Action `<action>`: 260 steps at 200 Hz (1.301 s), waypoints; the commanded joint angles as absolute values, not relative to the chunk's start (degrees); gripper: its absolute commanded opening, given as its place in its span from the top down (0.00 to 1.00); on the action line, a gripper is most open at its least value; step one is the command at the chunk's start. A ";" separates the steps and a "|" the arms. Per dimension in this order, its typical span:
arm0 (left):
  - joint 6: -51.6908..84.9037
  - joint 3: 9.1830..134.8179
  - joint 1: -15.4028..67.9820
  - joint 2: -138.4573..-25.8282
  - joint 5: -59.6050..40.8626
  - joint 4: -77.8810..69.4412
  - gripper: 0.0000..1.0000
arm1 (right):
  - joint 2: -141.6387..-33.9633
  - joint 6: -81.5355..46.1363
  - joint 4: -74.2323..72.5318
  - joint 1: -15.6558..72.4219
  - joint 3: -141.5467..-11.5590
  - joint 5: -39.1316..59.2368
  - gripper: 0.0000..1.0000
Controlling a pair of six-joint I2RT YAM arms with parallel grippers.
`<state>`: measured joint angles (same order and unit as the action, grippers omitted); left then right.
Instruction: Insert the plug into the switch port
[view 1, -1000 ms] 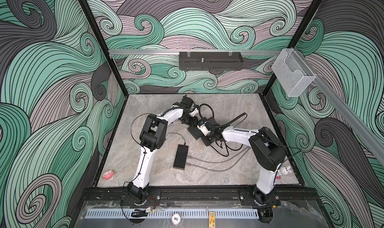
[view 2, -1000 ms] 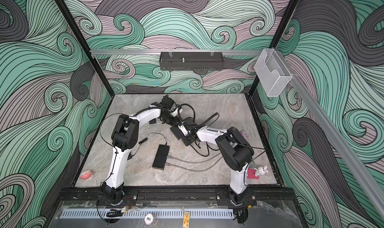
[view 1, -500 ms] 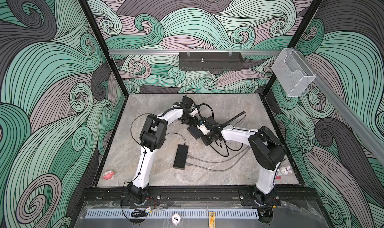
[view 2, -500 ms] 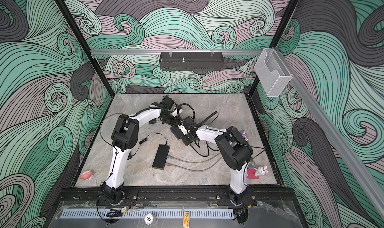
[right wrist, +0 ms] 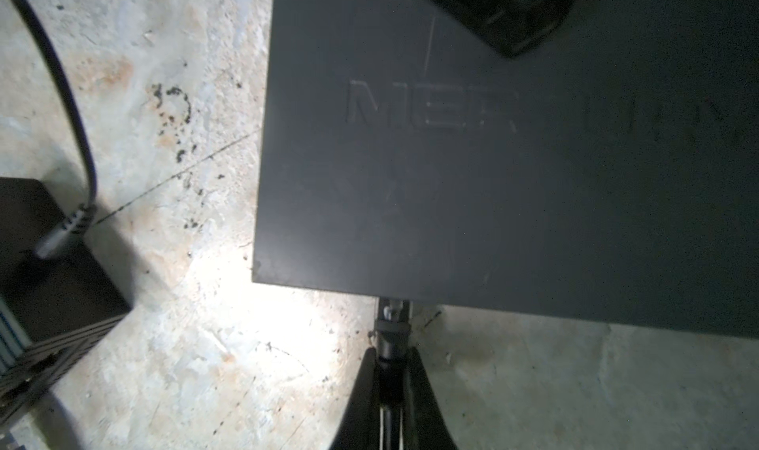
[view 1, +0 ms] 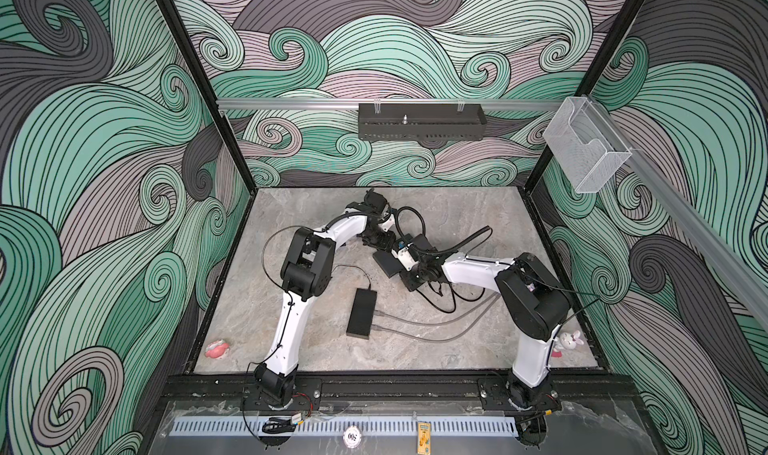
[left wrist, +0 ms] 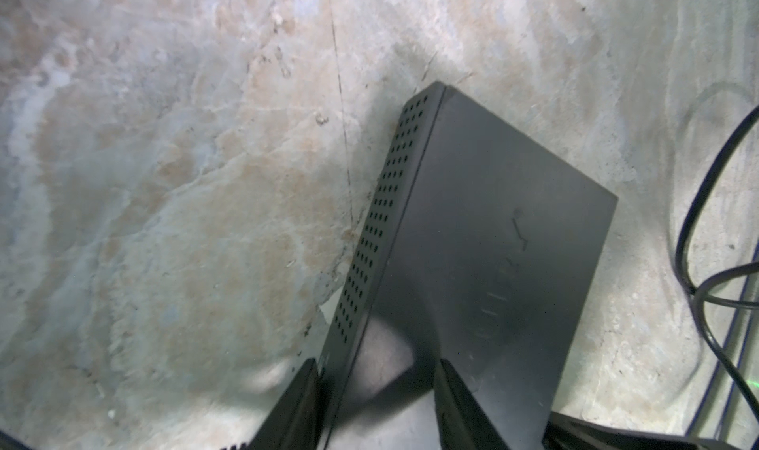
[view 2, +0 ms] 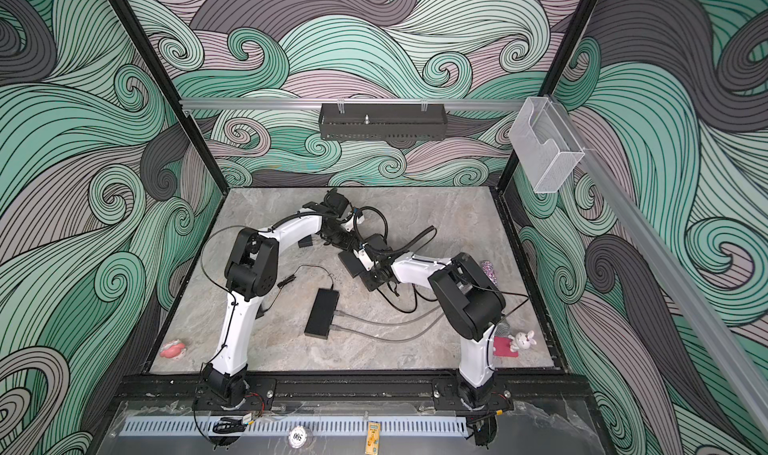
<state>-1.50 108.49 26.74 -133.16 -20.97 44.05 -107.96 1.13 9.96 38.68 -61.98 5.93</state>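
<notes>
Here, left claw (left wrist: 376,365) spread astride one flat grey box (left wrist: 484,222), right claw (right wrist: 392,357) pinching one plug (right wrist: 392,331) at its edge.

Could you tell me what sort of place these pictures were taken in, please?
Probably a robot test booth: a left arm and a right arm bolted to a front rail, a stone-look tabletop, and wave-patterned walls closing it in.

The bench (left wrist: 164,181) looks like rough, dull stone. The grey box (right wrist: 493,201) is smooth and matt, like painted metal. The fingers (right wrist: 363,398) are dull black plastic. The plug (right wrist: 392,331) and cable (right wrist: 70,98) look rubbery. The tray (view 1: 586,149) is black and dull, like painted metal.
</notes>
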 commanded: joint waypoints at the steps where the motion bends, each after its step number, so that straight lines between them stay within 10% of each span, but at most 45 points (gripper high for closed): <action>1: -0.26 109.65 27.38 -136.15 -26.57 55.75 0.55 | -105.89 1.63 1.60 39.04 -61.36 8.00 0.75; 111: 5.83 130.52 23.03 -125.04 -17.25 58.25 0.40 | -102.22 3.36 5.51 38.10 -59.51 7.75 0.50; 168: 18.75 71.38 21.86 -73.38 -20.73 17.94 0.38 | -96.57 -11.20 2.54 31.90 -56.35 13.19 0.34; 260: 16.94 54.65 22.08 -29.78 -27.65 49.67 0.37 | -104.19 -48.39 0.02 28.04 -60.50 21.05 0.33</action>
<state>15.66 58.04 21.63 -33.89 -24.60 41.25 -100.01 -37.26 1.98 28.38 -58.37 17.67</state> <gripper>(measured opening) 0.628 0.672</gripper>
